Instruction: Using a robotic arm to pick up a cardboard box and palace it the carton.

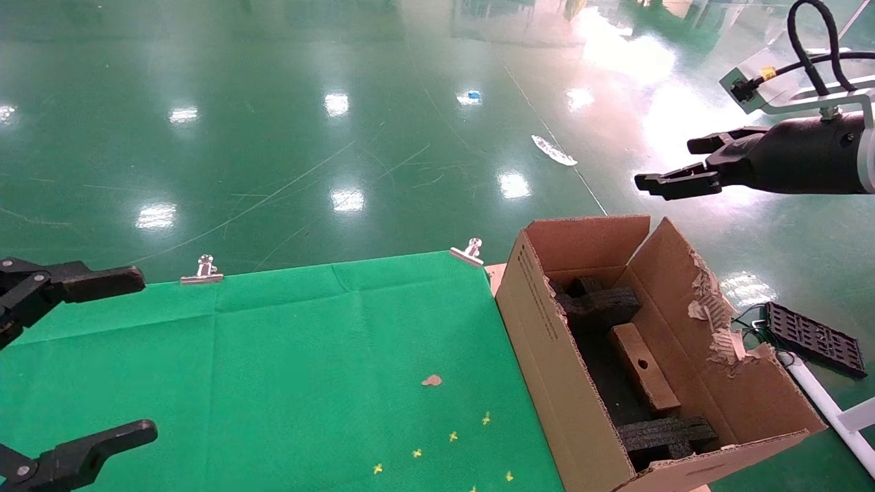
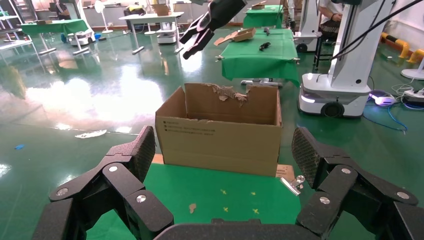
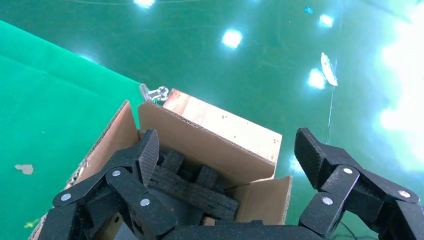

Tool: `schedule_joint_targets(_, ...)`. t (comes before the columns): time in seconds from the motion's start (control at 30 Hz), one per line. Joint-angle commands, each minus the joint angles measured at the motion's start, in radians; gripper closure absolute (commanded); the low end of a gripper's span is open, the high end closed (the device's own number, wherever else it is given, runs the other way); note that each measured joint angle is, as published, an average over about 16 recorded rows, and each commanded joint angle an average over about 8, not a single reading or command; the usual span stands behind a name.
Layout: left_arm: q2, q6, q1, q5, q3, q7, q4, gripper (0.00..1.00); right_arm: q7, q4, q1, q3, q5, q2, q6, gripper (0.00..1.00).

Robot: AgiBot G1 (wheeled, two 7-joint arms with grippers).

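The small brown cardboard box with a round hole lies inside the large carton, between black foam pieces. The carton stands at the right edge of the green cloth; it also shows in the left wrist view and the right wrist view. My right gripper is open and empty, held in the air above and beyond the carton's far end; in its wrist view the foam lies below. My left gripper is open and empty at the table's left.
The green cloth is held by metal clips at the far edge and carries a cardboard scrap and yellow marks. A black grid part and white bar lie right of the carton. A shiny green floor lies beyond.
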Motion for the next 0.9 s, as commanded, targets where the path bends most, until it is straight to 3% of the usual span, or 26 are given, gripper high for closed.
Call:
schedule_joint_targets(0.03, 0.000, 0.000, 0.000, 0.000, 0.000, 0.000, 0.000, 0.00, -0.008, 0.016, 0.009, 0.007, -0.003, 0.006, 0.005, 0.00)
schedule_joint_targets(0.9, 0.000, 0.000, -0.001, -0.001, 0.002, 0.001, 0.001, 0.00, -0.199, 0.168, -0.484, 0.618, 0.146, -0.107, -0.241, 0.00)
